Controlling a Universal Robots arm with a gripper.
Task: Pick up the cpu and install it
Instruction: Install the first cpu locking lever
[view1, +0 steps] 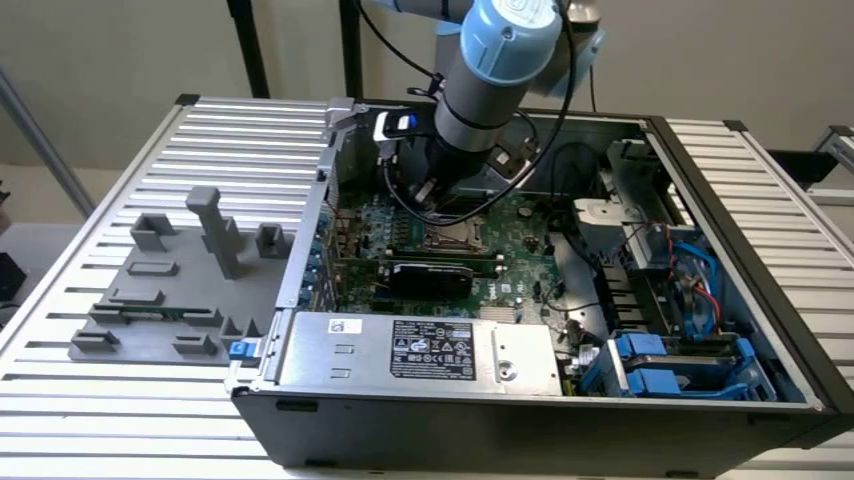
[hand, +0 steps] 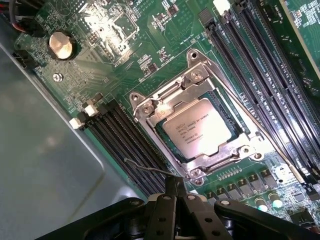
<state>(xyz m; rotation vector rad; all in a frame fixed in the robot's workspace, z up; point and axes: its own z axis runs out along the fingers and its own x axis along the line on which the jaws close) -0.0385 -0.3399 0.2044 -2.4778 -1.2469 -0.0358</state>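
End effector (hand: 171, 187) fingers together, empty, hovering just beside socket frame (hand: 195, 127). Cpu (hand: 196, 128) seated in socket beyond fingertips. Risk: descent snags retention lever (hand: 150, 169), scrapes motherboard (hand: 125, 45).

Motherboard (hand: 150, 45) cut off at wrist view's edges, cpu (hand: 197, 127) lettering too small to read
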